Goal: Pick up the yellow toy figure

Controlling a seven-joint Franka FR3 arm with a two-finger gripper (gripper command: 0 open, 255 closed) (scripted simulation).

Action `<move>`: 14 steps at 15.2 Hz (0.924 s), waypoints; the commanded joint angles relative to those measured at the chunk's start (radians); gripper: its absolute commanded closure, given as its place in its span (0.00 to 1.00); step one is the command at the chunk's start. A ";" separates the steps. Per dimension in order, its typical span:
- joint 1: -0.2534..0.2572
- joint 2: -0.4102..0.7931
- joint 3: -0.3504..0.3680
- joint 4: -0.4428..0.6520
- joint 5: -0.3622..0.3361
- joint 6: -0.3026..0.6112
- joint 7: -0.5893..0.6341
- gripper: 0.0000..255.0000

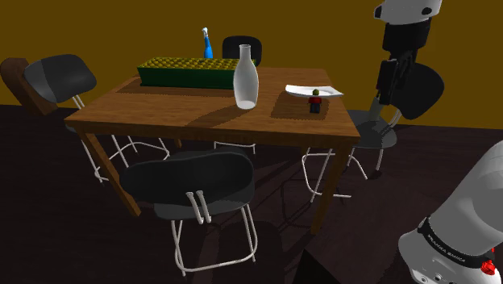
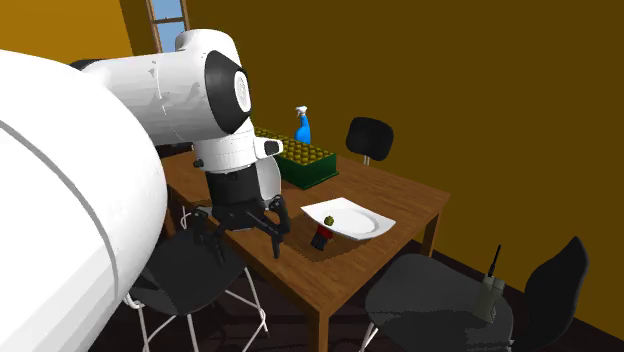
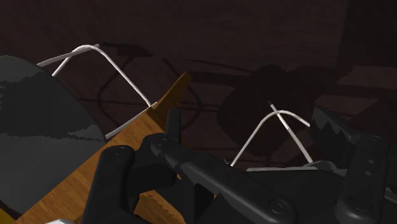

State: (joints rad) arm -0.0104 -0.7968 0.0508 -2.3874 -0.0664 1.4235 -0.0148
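Note:
The toy figure (image 1: pixel 314 103) is small, with a red and dark body and a yellow-green head. It stands on the wooden table (image 1: pixel 161 113) near the table's right end in the shoulder view, just in front of a white plate (image 1: pixel 313 90). In the second exterior view the toy figure (image 2: pixel 322 236) stands against the plate (image 2: pixel 352 218). My gripper (image 1: pixel 383 93) hangs open beyond that table end, higher than the toy and apart from it. In the second exterior view my gripper (image 2: pixel 247 240) spreads its fingers with nothing between them. The wrist view has my gripper (image 3: pixel 251 124) above the table's corner (image 3: pixel 168 102) and dark floor.
A clear glass bottle (image 1: pixel 246 77), a green crate (image 1: pixel 185 71) and a blue spray bottle (image 1: pixel 207 44) stand on the table. Black chairs surround it: one in front (image 1: pixel 189 181), one at the left (image 1: pixel 60 77), one under my gripper (image 1: pixel 415 93). A small radio (image 2: pixel 490 290) stands on a chair.

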 commanded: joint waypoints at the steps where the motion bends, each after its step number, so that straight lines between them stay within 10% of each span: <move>1: 0.000 0.000 0.000 0.000 0.000 0.000 0.000 0.00; 14: -0.001 0.389 -0.241 0.166 -0.037 0.303 -0.354 0.00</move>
State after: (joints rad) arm -0.0151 -0.4486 -0.1755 -2.2425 -0.1104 1.7021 -0.3405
